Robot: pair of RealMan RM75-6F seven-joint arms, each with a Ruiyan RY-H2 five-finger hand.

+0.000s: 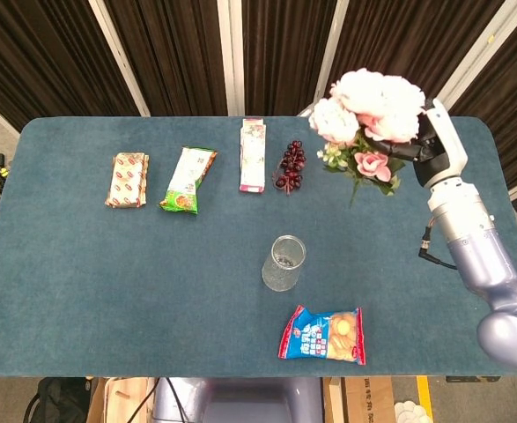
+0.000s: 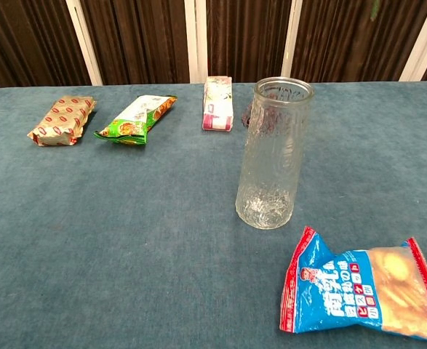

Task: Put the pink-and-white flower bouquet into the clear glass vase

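My right hand [image 1: 417, 148] holds the pink-and-white flower bouquet [image 1: 370, 119] up in the air over the table's far right part, blooms upward and stems hanging down to the left of the hand. The clear glass vase [image 1: 284, 263] stands upright and empty near the table's middle, well forward and left of the bouquet. In the chest view the vase [image 2: 273, 154] fills the centre, and neither hand nor bouquet shows there. My left hand is out of both views.
Along the far side lie a brown snack pack [image 1: 127, 180], a green snack bag [image 1: 188, 179], a pink-and-white packet [image 1: 253, 155] and dark grapes [image 1: 291, 166]. A blue chip bag [image 1: 322, 335] lies just in front of the vase, near the front edge.
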